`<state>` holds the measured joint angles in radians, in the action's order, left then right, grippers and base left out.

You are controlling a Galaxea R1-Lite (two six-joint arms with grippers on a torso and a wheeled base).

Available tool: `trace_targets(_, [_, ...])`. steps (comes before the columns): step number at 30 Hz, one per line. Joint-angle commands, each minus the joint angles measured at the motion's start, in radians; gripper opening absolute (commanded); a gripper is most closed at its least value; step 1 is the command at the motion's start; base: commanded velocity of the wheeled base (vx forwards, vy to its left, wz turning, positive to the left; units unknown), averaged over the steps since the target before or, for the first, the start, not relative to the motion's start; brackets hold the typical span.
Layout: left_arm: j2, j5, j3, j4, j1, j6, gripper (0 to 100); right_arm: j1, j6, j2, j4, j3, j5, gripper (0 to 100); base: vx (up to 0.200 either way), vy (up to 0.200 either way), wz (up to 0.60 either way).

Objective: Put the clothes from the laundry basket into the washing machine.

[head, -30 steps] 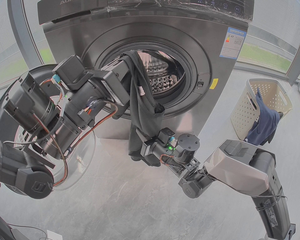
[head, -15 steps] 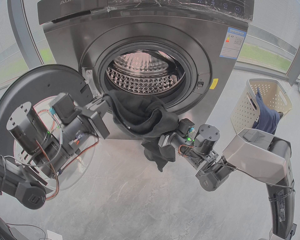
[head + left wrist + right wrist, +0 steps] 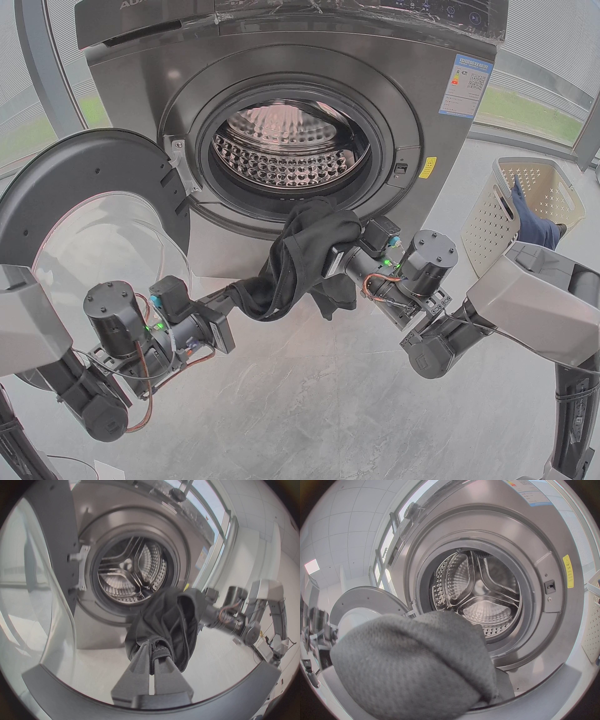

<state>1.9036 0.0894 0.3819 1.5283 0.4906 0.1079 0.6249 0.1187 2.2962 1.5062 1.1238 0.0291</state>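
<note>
A black garment (image 3: 300,256) hangs in front of the washing machine, just below the lower rim of its open drum (image 3: 281,156). My left gripper (image 3: 236,300) is low and to the left, shut on one end of the cloth; in the left wrist view the hem (image 3: 157,647) sits pinched between its fingers. The other end drapes over my right gripper (image 3: 332,251), covering its tip, and the same cloth (image 3: 415,664) fills the foreground of the right wrist view. The laundry basket (image 3: 550,187) lies at the right with a blue garment (image 3: 531,219) spilling out.
The round glass door (image 3: 94,187) stands swung open to the left of the drum, just behind my left arm. Bare grey floor (image 3: 300,400) stretches in front of the machine. Inside the drum (image 3: 484,598) I see bare metal.
My left arm dropped from the drum opening down to the lower left, pulling the garment off the opening. My right gripper rose toward the lower rim, with the cloth now slung between both.
</note>
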Motion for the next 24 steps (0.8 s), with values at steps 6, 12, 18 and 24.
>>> trace_targets(6, [0.144,0.02,-0.008,0.027,-0.004,0.001,100,0.026,0.004,-0.024,-0.006,0.007,-0.002,0,0.0,0.0,0.0])
trace_targets(12, [0.144,0.043,-0.113,0.027,0.02,-0.014,100,0.018,0.004,-0.024,-0.007,0.017,-0.002,0,0.0,0.0,0.0])
trace_targets(18, [0.157,0.135,-0.187,0.027,0.032,-0.093,100,0.021,0.006,-0.026,-0.007,0.017,-0.002,0,0.0,0.0,0.0])
trace_targets(24, [0.146,0.141,-0.12,0.027,0.039,-0.088,100,0.026,0.004,-0.026,-0.007,0.016,-0.002,0,0.0,0.0,0.0])
